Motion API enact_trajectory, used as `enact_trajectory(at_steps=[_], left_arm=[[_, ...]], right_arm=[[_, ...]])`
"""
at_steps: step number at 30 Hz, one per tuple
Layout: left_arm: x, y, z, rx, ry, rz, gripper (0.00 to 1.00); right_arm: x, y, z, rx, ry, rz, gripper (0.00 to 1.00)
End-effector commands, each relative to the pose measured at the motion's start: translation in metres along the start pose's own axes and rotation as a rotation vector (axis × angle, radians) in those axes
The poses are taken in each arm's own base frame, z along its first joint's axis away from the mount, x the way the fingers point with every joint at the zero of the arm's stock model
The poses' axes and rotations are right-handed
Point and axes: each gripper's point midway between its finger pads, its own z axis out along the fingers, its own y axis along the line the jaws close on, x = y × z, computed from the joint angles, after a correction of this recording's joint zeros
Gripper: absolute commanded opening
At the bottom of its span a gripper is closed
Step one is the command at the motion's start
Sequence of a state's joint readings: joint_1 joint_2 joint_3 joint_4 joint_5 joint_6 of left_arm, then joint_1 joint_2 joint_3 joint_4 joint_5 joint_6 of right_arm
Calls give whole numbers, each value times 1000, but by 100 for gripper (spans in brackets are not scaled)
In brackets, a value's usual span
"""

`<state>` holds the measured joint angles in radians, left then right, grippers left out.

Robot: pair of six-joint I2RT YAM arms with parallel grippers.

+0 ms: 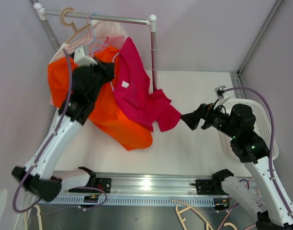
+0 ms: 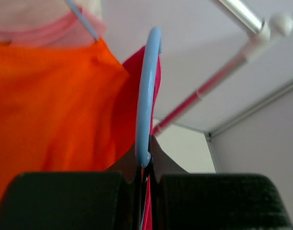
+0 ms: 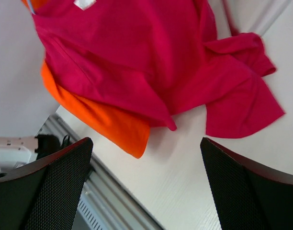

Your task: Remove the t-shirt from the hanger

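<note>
A magenta t-shirt [image 1: 137,91] hangs from a light blue hanger [image 1: 94,36] held off the rack, its lower part hanging above the white table. My left gripper [image 1: 106,72] is up at the shirt's neck. In the left wrist view it [image 2: 145,163] is shut on the blue hanger [image 2: 147,96], with magenta cloth [image 2: 155,81] caught between the jaws. My right gripper [image 1: 188,120] is open and empty, pointing at the shirt's right hem. In the right wrist view [image 3: 145,141] the shirt [image 3: 151,62] lies just beyond the fingers.
An orange t-shirt [image 1: 108,120] hangs behind the magenta one, with a pale pink garment [image 1: 108,31] and a wooden hanger [image 1: 67,17] on the rack rail [image 1: 118,19]. A white basket [image 1: 264,124] stands at the right. Loose hangers [image 1: 194,215] lie at the near edge.
</note>
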<state>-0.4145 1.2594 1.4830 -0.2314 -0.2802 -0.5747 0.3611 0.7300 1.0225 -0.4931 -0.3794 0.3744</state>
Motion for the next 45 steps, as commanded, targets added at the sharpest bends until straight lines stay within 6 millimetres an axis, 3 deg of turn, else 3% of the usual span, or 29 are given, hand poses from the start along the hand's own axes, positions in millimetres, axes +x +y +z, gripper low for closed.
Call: enact_trajectory(at_steps=[1,3,4,8,11,14,16,19,20,21,22,23,24,25,26,27,29,30,31,32,33,34,37,38,39,40,41,43,45], left_arm=[[-1,-10,-48,121,-108,-145,0],[-12,-33,-79,262,-143,-211,1],[9,-32,-80,285,-95,-199,0],[47,-55,-97,376,74,-185,1],[92,-62,-110,400,272,-207,0],[132,-76,-137,498,462,-273,0],[143,-77,-146,480,488,-281,1],[110,-54,-132,273,340,-243,1],[114,-48,-123,210,343,-215,0],[93,-54,-119,180,309,-220,1],[76,-48,-116,88,287,-204,1],[78,-44,-111,10,298,-234,1],[96,-37,-95,-94,332,-216,1],[59,-57,-94,-85,277,-272,1],[60,-47,-88,-160,260,-233,0],[61,-52,-75,-187,245,-217,0],[52,-59,-64,-187,207,-187,1],[44,-61,-60,-191,178,-179,1],[51,-60,-52,-212,177,-154,1],[41,-64,-50,-205,154,-147,1],[43,-64,-48,-211,154,-130,0],[42,-67,-45,-214,155,-128,0],[48,-67,-44,-214,173,-118,1],[49,-67,-43,-214,174,-111,1],[49,-67,-43,-212,173,-108,1],[47,-67,-43,-209,169,-93,1],[43,-68,-44,-201,159,-86,1],[31,-70,-42,-177,123,-43,1],[20,-75,-41,-142,97,-12,1]], right_arm=[[-6,35,-4,-148,-26,-34,100],[0,38,-2,-146,-9,-49,99],[3,37,-1,-141,-2,-52,100],[11,33,4,-123,16,-59,99],[13,32,4,-115,15,-54,99],[13,31,2,-111,13,-62,100],[14,37,0,-143,19,-74,99],[18,55,-3,-242,38,-94,99],[22,66,-4,-278,50,-108,100],[27,70,-3,-292,55,-120,99],[23,69,2,-260,12,-138,99],[24,72,4,-253,-3,-165,100],[35,91,3,-306,8,-194,99],[34,86,15,-239,-27,-216,99],[38,89,20,-225,-31,-238,99],[51,106,20,-258,-20,-290,100],[60,104,39,-158,-64,-346,100],[73,119,39,-185,-65,-411,99],[73,127,47,-163,-107,-424,100],[79,125,52,-132,-132,-443,100],[69,131,53,-110,-201,-443,99],[76,130,60,-92,-206,-463,99],[67,136,72,-77,-265,-450,99],[69,139,84,-51,-253,-458,92],[71,131,91,7,-229,-475,77],[72,128,98,52,-215,-485,11],[75,126,102,83,-200,-494,0],[86,132,103,74,-166,-523,0],[100,147,86,-18,-143,-510,0]])
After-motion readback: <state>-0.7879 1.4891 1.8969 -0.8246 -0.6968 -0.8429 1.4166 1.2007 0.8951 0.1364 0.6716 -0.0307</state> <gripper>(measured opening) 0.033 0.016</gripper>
